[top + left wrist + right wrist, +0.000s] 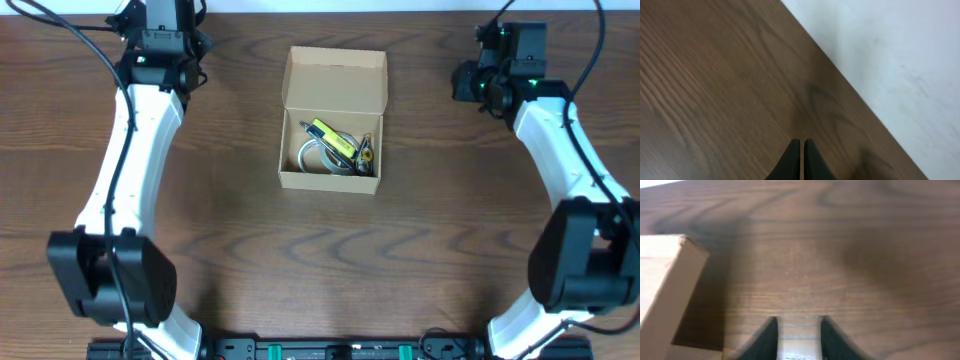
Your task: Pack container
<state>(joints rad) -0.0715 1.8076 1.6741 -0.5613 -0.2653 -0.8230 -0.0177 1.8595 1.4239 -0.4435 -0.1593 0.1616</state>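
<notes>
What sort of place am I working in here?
Probably a lab or test bench: a wood-grain table with a plain white surface beyond its edge, a left arm and right arm mounted along one side, and only one open cardboard container of small items between them.

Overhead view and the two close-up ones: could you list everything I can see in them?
box: one, tan cardboard, middle of the table, lid open
yellow item: one, yellow and black, inside the box
loop: one, silvery, inside the box by the yellow item
small bits: number unclear, dark, right side of the box, too small to tell
table: one, dark brown wood, under everything
pale surface: one, whitish, beyond the table's edge
left arm: one, white and black, left of the box
right arm: one, white and black, right of the box
left pincer: one, black, shut, empty, over bare table
right pincer: one, black, fingers apart, empty, near the box
</notes>
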